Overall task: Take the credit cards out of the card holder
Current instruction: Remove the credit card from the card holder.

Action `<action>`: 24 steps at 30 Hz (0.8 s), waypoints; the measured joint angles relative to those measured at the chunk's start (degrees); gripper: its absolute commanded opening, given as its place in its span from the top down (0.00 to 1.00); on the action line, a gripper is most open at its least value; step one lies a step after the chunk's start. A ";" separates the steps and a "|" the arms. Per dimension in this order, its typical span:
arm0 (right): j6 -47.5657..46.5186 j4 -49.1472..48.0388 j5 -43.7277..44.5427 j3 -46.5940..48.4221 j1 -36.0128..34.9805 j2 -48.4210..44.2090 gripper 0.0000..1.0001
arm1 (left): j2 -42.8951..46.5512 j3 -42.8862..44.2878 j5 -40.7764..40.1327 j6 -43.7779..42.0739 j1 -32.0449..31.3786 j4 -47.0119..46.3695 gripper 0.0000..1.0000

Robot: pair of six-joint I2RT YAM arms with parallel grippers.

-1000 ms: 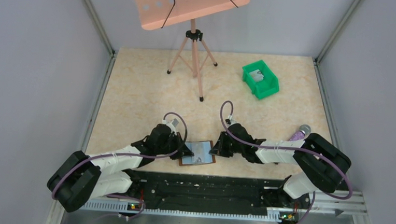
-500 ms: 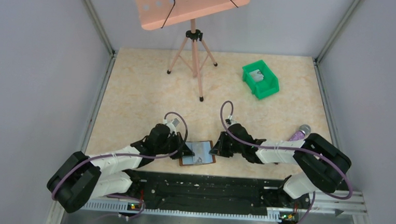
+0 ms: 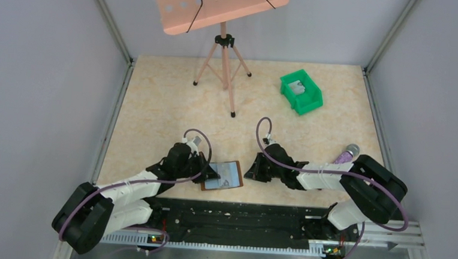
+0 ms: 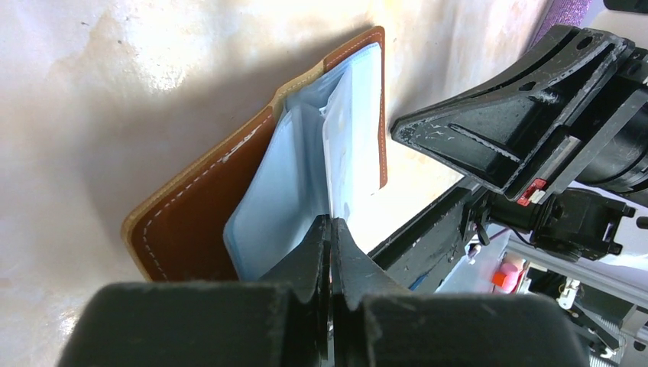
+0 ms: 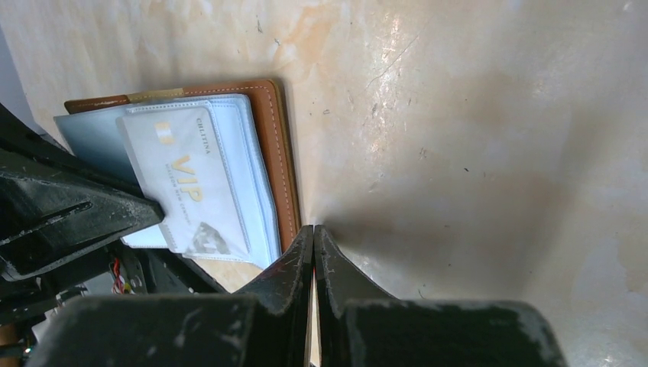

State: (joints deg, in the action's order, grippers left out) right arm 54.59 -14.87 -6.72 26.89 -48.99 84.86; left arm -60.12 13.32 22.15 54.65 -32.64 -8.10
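Found open near the front edge of the pale marbled table (image 3: 156, 101), between both grippers: a small brown leather book-style card holder (image 3: 222, 176). Not yet out, tucked in a clear sleeve (image 5: 256, 199): a thin silvery rectangular credit card (image 5: 187, 183) marked VIP. Pinched shut on a blue-grey inner leaf (image 4: 275, 199), steadying the holder: the left gripper (image 4: 330, 223). Closed on nothing, just beside the leather edge: the right gripper (image 5: 313, 231). Probably at the extraction step. Next: open the right jaws, catch the card's edge, slide outward.
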 measured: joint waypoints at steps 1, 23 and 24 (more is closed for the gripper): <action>0.00 0.00 0.00 0.00 0.00 0.00 1.00 | 0.00 0.00 0.17 -0.24 0.07 0.11 1.00; -6.08 5.55 -1.11 4.31 -0.52 -1.25 0.91 | -1.66 0.66 2.51 -1.88 0.44 1.29 0.88; -6.14 5.55 -1.18 4.31 -0.52 -1.25 0.91 | -1.66 0.66 2.54 -1.86 0.44 1.16 0.87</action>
State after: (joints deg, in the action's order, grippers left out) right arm 48.45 -9.32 -7.90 31.20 -49.52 83.61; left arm -61.78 13.98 24.69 52.80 -32.21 -6.94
